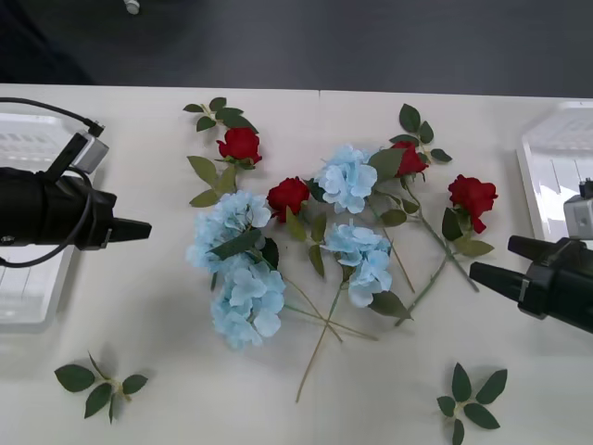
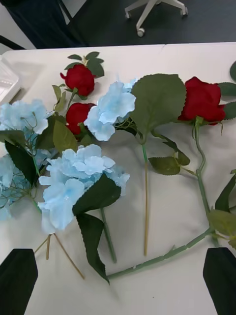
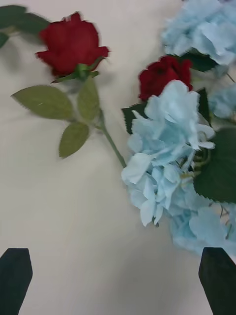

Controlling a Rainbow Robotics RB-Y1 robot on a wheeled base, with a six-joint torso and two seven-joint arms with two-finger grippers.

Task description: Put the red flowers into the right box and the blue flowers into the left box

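While no brand, label or writing can be read anywhere, the front view sets out the scene plainly: the table [image 1: 157, 306] carries a loose heap of flowers at its middle, with the blue flowers [image 1: 243, 278] bunched in the centre and the red flowers [image 1: 241, 144] scattered around and among them, one rose farthest back, one tucked beside the blue clusters, two more toward the right box [image 1: 547, 176]. The left box [image 1: 28, 148] lies at the heap's left, under the left arm, and the right box at its right by the table edge. The left gripper [image 1: 139, 230] hangs just beside the leftmost blue cluster, pointing at it but apart from it; the right gripper [image 1: 491, 264] hangs near the rightmost rose and its stem, also touching nothing. Two loose leaf sprigs [image 1: 97, 385] lie nearer the robot than the heap, one on each side. From the right wrist view, the right gripper's black fingers [image 2: 17, 280] stand spread at the two corners, with nothing between them; a green rose stem crosses the table just beyond them, and blue clusters and three roses lie farther off. From the left wrist view, the left gripper's fingers [image 3: 14, 278] are likewise spread and bare, with a blue cluster just beyond one finger and two roses past it.
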